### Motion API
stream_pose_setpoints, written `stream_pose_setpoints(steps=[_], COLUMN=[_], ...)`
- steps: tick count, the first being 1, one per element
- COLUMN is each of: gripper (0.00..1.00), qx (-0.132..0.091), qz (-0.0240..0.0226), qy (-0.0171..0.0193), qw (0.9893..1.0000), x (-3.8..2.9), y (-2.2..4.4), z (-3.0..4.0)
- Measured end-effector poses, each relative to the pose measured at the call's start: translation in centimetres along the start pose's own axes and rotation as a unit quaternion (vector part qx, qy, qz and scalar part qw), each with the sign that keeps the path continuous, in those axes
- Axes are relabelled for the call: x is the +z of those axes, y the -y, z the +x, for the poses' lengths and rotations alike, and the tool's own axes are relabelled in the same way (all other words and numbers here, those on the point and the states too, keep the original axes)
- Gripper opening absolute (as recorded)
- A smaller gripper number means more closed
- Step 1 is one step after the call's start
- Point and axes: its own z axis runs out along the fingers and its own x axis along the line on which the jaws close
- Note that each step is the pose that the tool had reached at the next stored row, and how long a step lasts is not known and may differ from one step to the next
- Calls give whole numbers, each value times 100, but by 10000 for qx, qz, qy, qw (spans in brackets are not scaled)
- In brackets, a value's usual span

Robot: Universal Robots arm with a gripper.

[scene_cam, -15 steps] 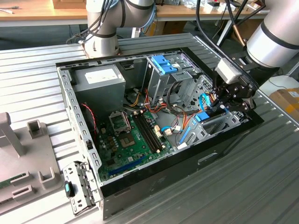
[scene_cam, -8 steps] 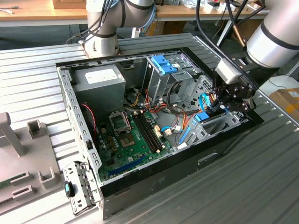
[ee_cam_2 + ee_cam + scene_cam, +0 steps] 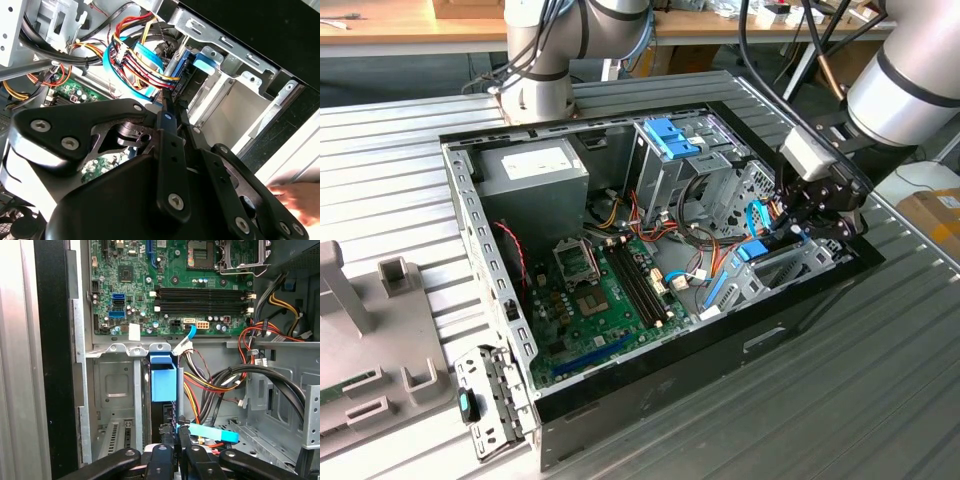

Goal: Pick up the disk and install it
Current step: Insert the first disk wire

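In the second wrist view the gripper [image 3: 169, 107] body covers most of the disk [image 3: 186, 75] — blue rail ends show. A blurred hand [image 3: 300, 200] is cut off by the picture's edge.

Green motherboard [image 3: 605, 290], silver drive cage [image 3: 665, 165]

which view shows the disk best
The first wrist view: the disk stands edge-on in its bay, blue tab facing the camera. The second wrist view shows its blue tab; the exterior view shows blue rails beside the gripper.
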Motion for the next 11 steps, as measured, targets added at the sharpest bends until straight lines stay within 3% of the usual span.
stream_pose_setpoints(steps=[11], gripper=[16], qx=[0], qz=[0], qy=[1], qw=[10000], x=[-10], y=[3], z=[-1])
